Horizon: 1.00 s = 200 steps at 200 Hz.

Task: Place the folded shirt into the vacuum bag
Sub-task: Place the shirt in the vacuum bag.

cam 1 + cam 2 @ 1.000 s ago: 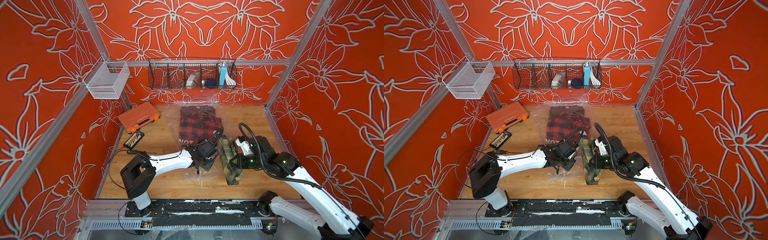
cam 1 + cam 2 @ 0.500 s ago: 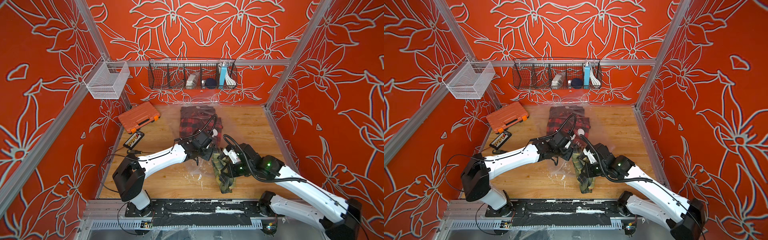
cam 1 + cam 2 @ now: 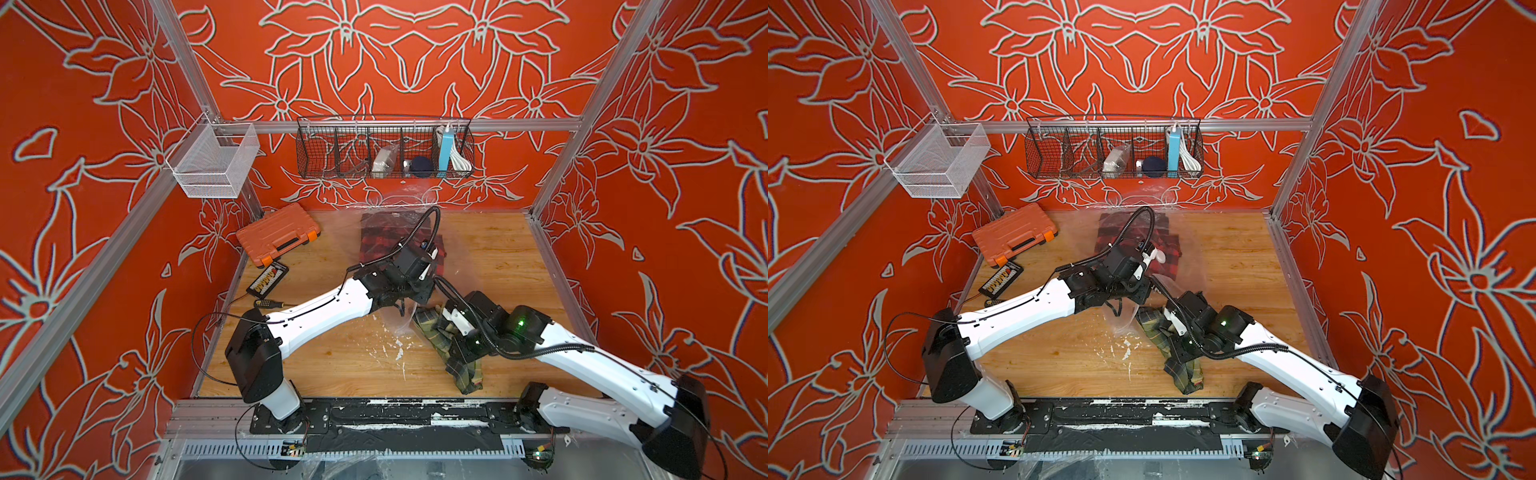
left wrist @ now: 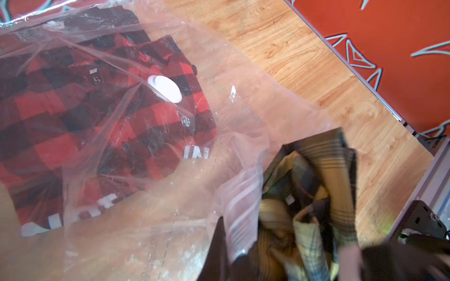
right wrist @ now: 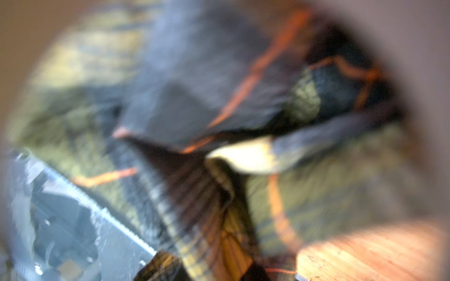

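1. My left jaws are clenching the zip-seal strip [image 4: 241,202] of the vacuum bag [image 3: 469,262] and holding that mouth edge up off the table [image 3: 332,365].
2. The vacuum bag is lying from the table's back edge down to its middle. It is crinkled and see-through, and its white valve cap [image 4: 165,88] is facing up.
3. A red checked shirt [image 4: 85,116] is already sitting inside the bag under that cap, toward the back edge.
4. My right jaws are grasping the folded shirt [image 3: 440,338], the green plaid one, which is bunching up in the grip. My right wrist view is showing mostly blurred cloth.
5. The folded shirt's upper end is sitting right at the lifted mouth, just beside my left jaws, near the table's middle.
6. Its tail is trailing across the wood toward the front edge.
7. I cannot tell whether any of the green plaid is past the strip.
8. An orange case [image 3: 276,232] is resting by the back-left corner, well apart from all this.
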Each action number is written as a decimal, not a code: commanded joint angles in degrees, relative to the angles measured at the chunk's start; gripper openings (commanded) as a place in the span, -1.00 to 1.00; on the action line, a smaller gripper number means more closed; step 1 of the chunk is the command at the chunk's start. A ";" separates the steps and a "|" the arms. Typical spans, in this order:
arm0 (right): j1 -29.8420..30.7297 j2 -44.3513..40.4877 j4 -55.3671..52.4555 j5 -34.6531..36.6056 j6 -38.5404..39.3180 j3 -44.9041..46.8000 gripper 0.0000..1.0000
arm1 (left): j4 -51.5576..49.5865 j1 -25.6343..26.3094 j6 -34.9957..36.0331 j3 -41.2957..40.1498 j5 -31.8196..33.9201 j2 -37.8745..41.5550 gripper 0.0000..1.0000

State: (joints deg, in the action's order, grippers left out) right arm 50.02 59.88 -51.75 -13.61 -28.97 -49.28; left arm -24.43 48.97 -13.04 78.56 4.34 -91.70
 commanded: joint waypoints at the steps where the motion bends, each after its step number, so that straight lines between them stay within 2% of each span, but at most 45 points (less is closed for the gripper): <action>1: 1.56 0.37 -1.14 -2.20 5.41 -5.82 -1.00 | 2.22 -0.08 0.70 0.60 -1.07 -0.63 -1.00; 43: 1.59 6.43 3.89 -10.27 6.91 -7.86 -1.00 | 4.59 -0.10 0.42 -2.13 -1.75 1.95 -1.00; 72: -2.47 9.88 2.72 -6.42 6.77 -5.45 -1.00 | 4.59 -0.12 0.95 -3.16 -1.91 2.68 -1.00; 114: -9.07 7.83 3.66 0.83 4.69 -1.35 -1.00 | 8.97 0.29 -0.73 -9.90 -5.16 6.62 -1.00; 142: -9.50 11.10 5.71 -1.25 6.58 -3.26 -1.00 | 11.09 1.42 -2.29 -12.69 -6.44 8.41 -1.00; 187: -8.89 8.66 16.65 -6.34 10.07 -7.52 -1.00 | 9.95 2.17 -2.30 -11.35 -4.54 8.63 -1.00; 200: -8.89 9.68 18.36 -5.34 10.64 -8.35 -1.00 | 9.36 2.19 -2.00 -10.94 -3.86 8.39 -1.00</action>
State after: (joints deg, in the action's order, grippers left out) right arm 40.84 70.35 -42.46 -17.65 -21.67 -53.52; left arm -15.77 50.65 -15.05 65.91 0.30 -84.79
